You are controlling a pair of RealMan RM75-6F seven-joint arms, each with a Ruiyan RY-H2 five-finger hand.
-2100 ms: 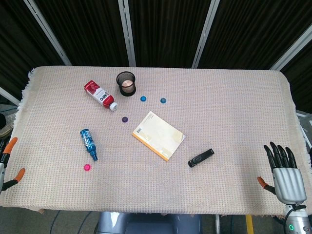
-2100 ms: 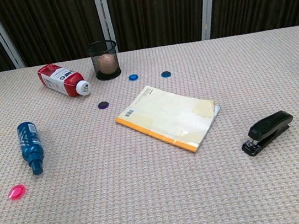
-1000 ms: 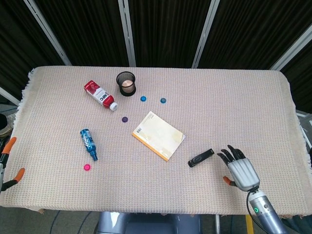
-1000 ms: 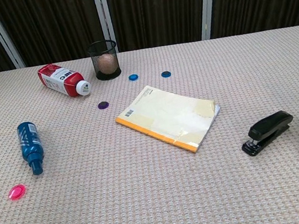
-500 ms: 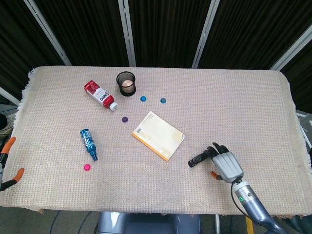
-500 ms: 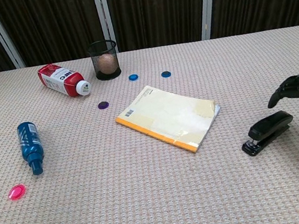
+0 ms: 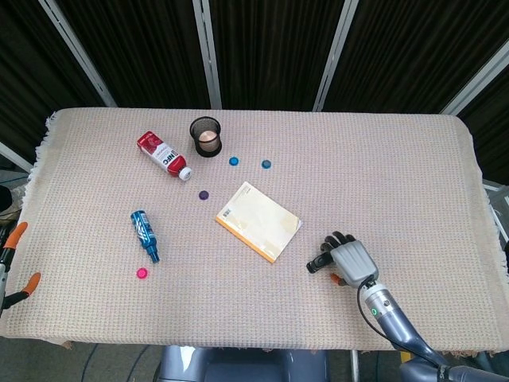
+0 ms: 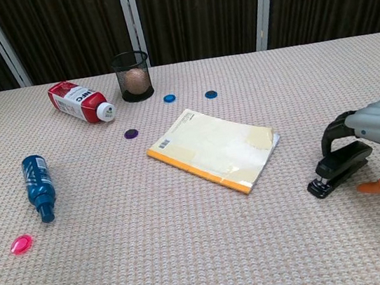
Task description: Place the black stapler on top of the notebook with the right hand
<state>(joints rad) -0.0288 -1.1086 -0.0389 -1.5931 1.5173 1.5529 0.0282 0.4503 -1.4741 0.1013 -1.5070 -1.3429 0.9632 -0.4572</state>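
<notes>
The black stapler (image 7: 319, 263) (image 8: 337, 166) lies on the woven cloth to the right of the notebook (image 7: 259, 220) (image 8: 213, 149), a pale yellow book with an orange spine edge. My right hand (image 7: 350, 261) (image 8: 379, 128) arches over the stapler's right part. Its fingers (image 8: 332, 135) come down on the far side and the orange-tipped thumb (image 8: 368, 187) on the near side. The stapler still rests on the cloth; no firm grip shows. Of my left hand (image 7: 12, 263) only orange fingertips show at the left table edge, apart and holding nothing.
A red bottle (image 7: 163, 154) lies at the back left beside a black mesh cup (image 7: 205, 136). A blue bottle (image 7: 145, 233) lies at the left. Small discs are scattered: two blue (image 7: 234, 161), one purple (image 7: 203, 194), one pink (image 7: 141, 273).
My right hand has moved in from the table's right front corner leftwards and now arches over the stapler. The stapler and notebook have not moved.
</notes>
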